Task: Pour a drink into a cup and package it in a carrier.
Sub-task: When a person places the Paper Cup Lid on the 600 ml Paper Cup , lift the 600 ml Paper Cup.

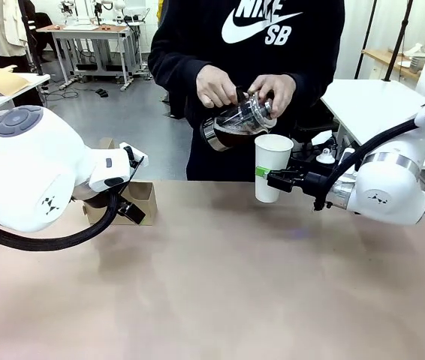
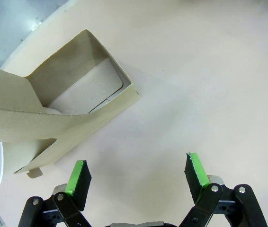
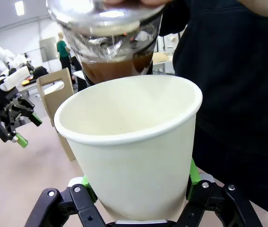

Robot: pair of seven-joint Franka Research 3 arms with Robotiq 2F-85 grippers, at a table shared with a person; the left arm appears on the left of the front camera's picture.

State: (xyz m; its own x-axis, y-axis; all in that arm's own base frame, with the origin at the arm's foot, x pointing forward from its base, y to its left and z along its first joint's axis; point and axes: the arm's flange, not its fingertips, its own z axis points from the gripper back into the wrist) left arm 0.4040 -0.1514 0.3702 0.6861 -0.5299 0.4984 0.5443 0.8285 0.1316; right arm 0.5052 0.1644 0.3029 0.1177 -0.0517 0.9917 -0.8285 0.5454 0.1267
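Note:
My right gripper [image 1: 266,174] [image 3: 141,191] is shut on a plain white paper cup [image 1: 272,166] [image 3: 129,151] and holds it upright with its top open, above the table's far side. A person's hands tilt a glass press jug [image 1: 239,120] [image 3: 103,23] over the cup's rim. The dark brown drink [image 1: 224,137] [image 3: 115,66] is inside the jug. At the far left stands the brown cardboard carrier [image 1: 143,196] [image 2: 53,109] [image 3: 58,90]. My left gripper [image 1: 131,208] [image 2: 138,171] hangs open beside it, above bare table, with nothing between its fingers.
The person stands at the far edge behind the cup. A white side table [image 1: 370,101] is at the back right. The tan tabletop [image 1: 220,285] stretches wide toward the front.

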